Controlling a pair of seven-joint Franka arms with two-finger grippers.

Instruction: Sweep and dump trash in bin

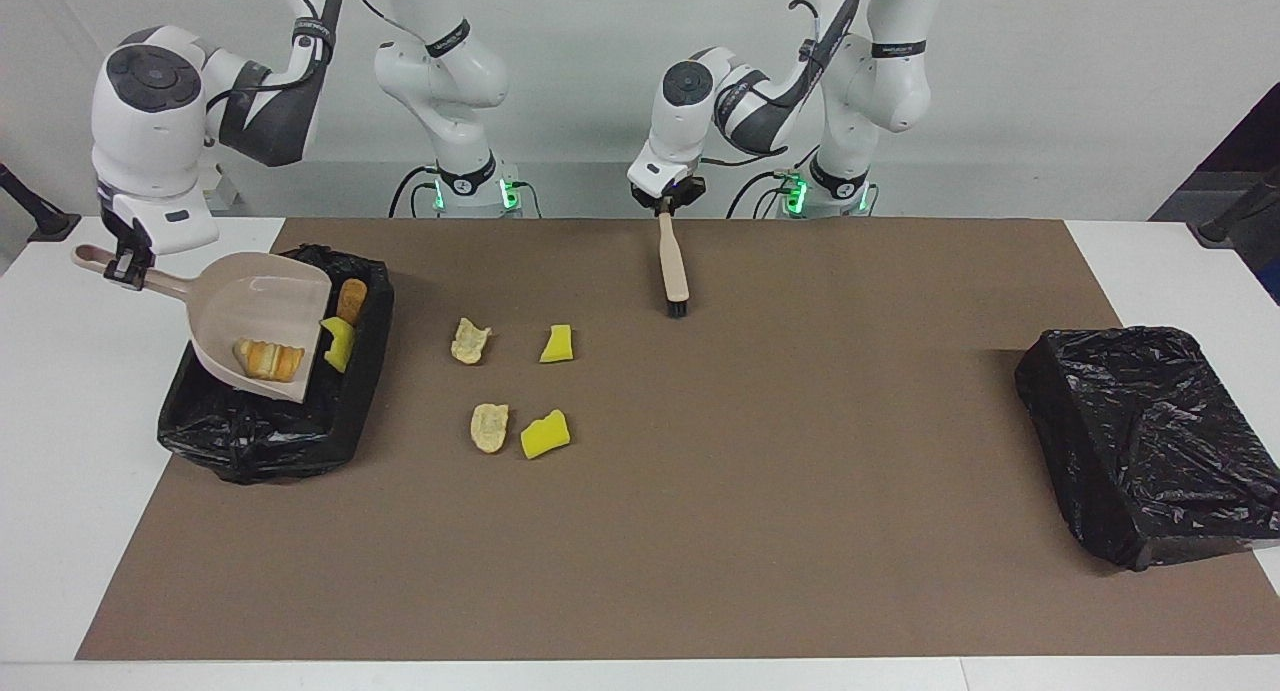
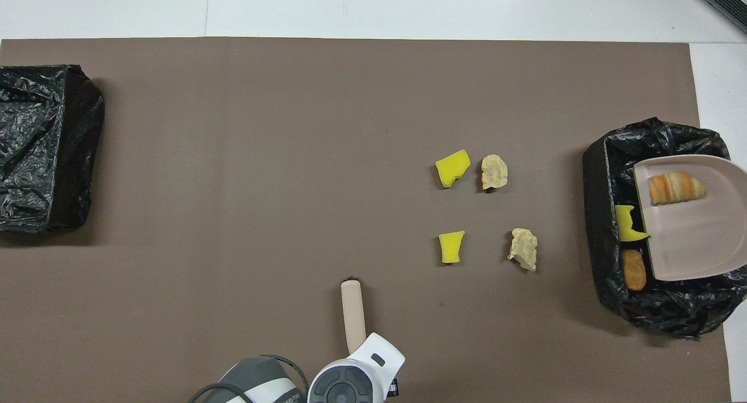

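Observation:
My right gripper (image 1: pixel 125 267) is shut on the handle of the beige dustpan (image 1: pixel 262 316), which tilts lip-down over the black-lined bin (image 1: pixel 250 441) at the right arm's end. A striped bread piece (image 1: pixel 268 359) lies in the pan. A yellow sponge chunk (image 1: pixel 340 343) hangs at the pan's lip over the bin, and a brown bread piece (image 2: pixel 633 270) is inside the bin. Several trash scraps lie on the mat beside the bin: two yellow (image 1: pixel 557 343) (image 1: pixel 545 433), two beige (image 1: pixel 470 339) (image 1: pixel 489 426). My left gripper (image 1: pixel 668 203) is shut on the brush (image 1: pixel 673 266), bristles down over the mat.
A second black-lined bin (image 1: pixel 1140 441) stands at the left arm's end of the brown mat (image 1: pixel 760 511). White table shows around the mat.

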